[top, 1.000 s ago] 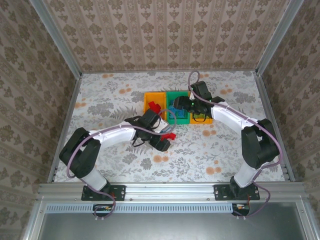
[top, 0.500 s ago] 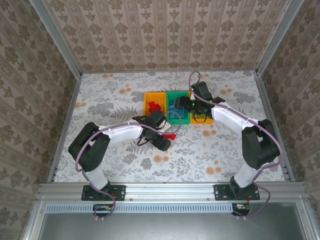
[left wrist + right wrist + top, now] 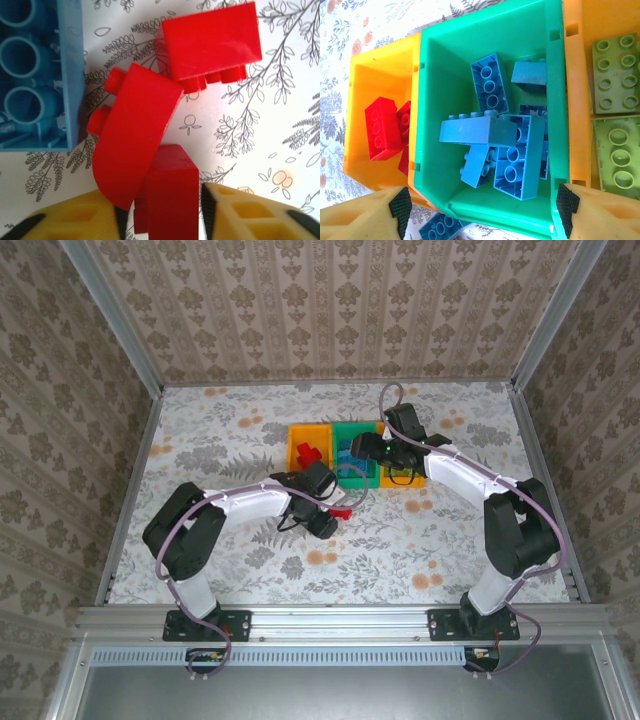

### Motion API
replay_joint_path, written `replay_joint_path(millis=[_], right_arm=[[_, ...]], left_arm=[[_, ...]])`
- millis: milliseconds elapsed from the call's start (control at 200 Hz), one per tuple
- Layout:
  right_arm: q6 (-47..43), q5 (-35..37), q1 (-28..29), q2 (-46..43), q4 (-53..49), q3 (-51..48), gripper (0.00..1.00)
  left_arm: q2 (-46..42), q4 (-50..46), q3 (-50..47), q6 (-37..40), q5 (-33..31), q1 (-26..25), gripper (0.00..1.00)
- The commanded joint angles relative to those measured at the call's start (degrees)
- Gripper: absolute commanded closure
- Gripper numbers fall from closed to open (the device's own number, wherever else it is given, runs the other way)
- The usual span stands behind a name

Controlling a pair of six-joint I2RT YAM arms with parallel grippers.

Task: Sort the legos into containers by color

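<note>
Three bins stand touching in a row: a left orange-yellow bin point(image 3: 370, 80) holding red bricks point(image 3: 382, 127), a green bin point(image 3: 445, 75) with jumbled blue bricks point(image 3: 490, 132), and a right orange-yellow bin point(image 3: 575, 100) with lime green bricks point(image 3: 615, 75). Near them on the tabletop point(image 3: 280, 165) lie a blue brick point(image 3: 30, 75), hollow underside showing, a red block point(image 3: 210, 40) on its side, a curved red brick point(image 3: 135, 135) touching it, and a small red brick point(image 3: 172, 190) partly under the curved one.

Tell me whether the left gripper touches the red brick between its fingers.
Not touching. Left wrist view: the left gripper has a small gap between each pad and the red brick.
</note>
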Motion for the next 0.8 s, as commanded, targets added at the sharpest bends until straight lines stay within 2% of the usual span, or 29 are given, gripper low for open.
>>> replay_joint_path(millis=[0, 285, 590, 795], right_arm=[[-0.64, 0.74, -0.37, -1.38, -0.77, -0.99, 0.2], [-3.5, 0.02, 0.04, -3.48, 0.79, -3.42, 0.21], [-6.66, 3.36, 1.3, -9.42, 2.12, -10.5, 0.2], [-9.33, 3.98, 3.39, -12.58, 2.75, -15.83, 0.22]], left_arm=[[-0.4, -2.55, 0.96, 0.74, 0.25, -0.44, 0.61], [-6.44, -5.06, -0.4, 0.76, 0.32, -0.34, 0.69], [-10.49, -6.32, 0.99, 0.34, -0.11, 0.47, 0.74], [-12.67, -6.33, 3.56, 1.1, -0.22, 4.28, 0.74]])
